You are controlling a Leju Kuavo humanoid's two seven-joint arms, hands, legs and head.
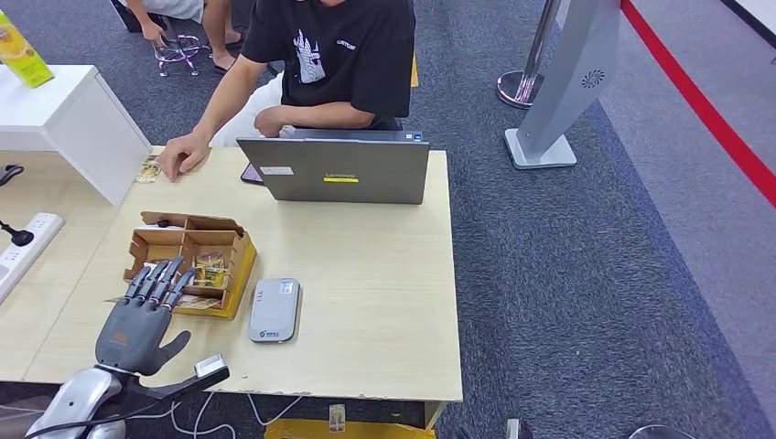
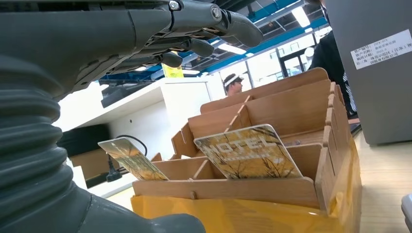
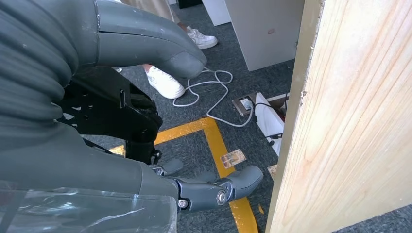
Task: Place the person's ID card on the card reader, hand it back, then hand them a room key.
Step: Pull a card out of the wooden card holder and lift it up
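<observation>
Room-key step: my left robot hand (image 1: 142, 315) hovers empty, fingers spread, over the card box (image 1: 188, 261).
Next I pinch one hotel key card (image 2: 248, 153); right robot hand (image 3: 145, 141) hangs empty.

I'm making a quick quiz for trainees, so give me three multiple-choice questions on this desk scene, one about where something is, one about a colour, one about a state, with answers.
1. Where does the card reader lie?
A. right of the cardboard organizer
B. on the laptop
C. on the floor

2. What colour is the person's shirt?
A. white
B. black
C. red

3. How is the left hand?
A. gripping the reader
B. holding a card
C. empty, fingers stretched over the organizer

Answers:
1 A, the head view shows it on the table beside the box.
2 B, it is plainly black.
3 C, nothing sits between its fingers, and the hotel card stands in its slot.
</observation>
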